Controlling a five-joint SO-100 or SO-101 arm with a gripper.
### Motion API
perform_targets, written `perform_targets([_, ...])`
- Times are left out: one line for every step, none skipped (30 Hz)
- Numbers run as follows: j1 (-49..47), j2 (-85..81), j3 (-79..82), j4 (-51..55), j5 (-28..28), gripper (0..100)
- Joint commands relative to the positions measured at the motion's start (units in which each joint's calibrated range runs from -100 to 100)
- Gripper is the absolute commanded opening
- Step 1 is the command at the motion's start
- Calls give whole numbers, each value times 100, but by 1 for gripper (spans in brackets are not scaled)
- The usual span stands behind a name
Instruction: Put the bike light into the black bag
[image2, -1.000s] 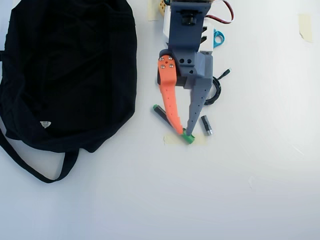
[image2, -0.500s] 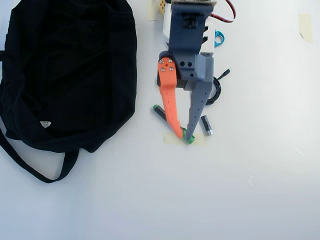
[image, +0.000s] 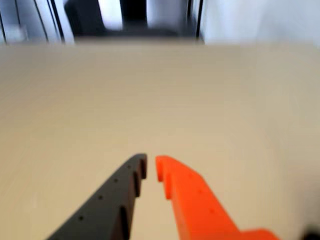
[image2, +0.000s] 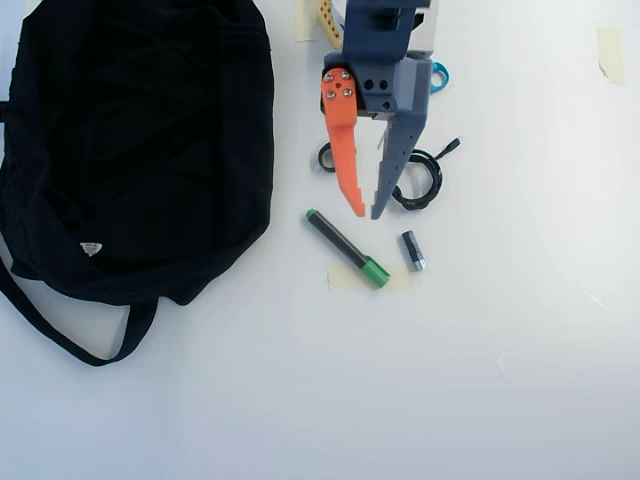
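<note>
In the overhead view the black bag (image2: 140, 150) lies floppy at the left, with a white triangular label and a strap looping toward the front. The bike light (image2: 324, 157) is a small black ring beside the orange finger, partly hidden under the gripper. My gripper (image2: 367, 213) hangs above the table between the bike light and a coiled black cable (image2: 425, 180). Its orange and grey fingers are nearly together and hold nothing. In the blurred wrist view the gripper (image: 150, 161) shows only a thin gap over bare table; bag and bike light are out of view.
In the overhead view a black marker with a green cap (image2: 345, 248) lies just in front of the fingertips, on a tape patch. A small black-and-silver cylinder (image2: 413, 250) lies to its right. A blue handle (image2: 441, 75) peeks out behind the arm.
</note>
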Motion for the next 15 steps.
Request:
perform_targets([18, -244, -147, 1267, 32, 2])
perform_targets([33, -244, -147, 1517, 32, 2])
perform_targets([33, -261, -147, 1732, 32, 2])
perform_targets([55, -286, -147, 1930, 32, 2])
perform_targets([55, -311, -147, 2102, 32, 2])
perform_targets([63, -344, -147, 2275, 32, 2])
perform_targets([85, -377, -147, 2464, 37, 2])
perform_targets([137, -419, -156, 2645, 74, 2])
perform_targets([152, -460, -156, 2792, 195, 2])
perform_targets([160, -485, -120, 2990, 389, 2])
perform_targets([145, -502, -93, 3231, 598, 2])
perform_targets([137, -502, -102, 3463, 813, 2])
perform_targets([137, -502, -120, 3618, 1018, 2])
perform_targets([137, -502, -147, 3713, 1196, 2])
perform_targets([145, -510, -138, 3748, 1332, 2])
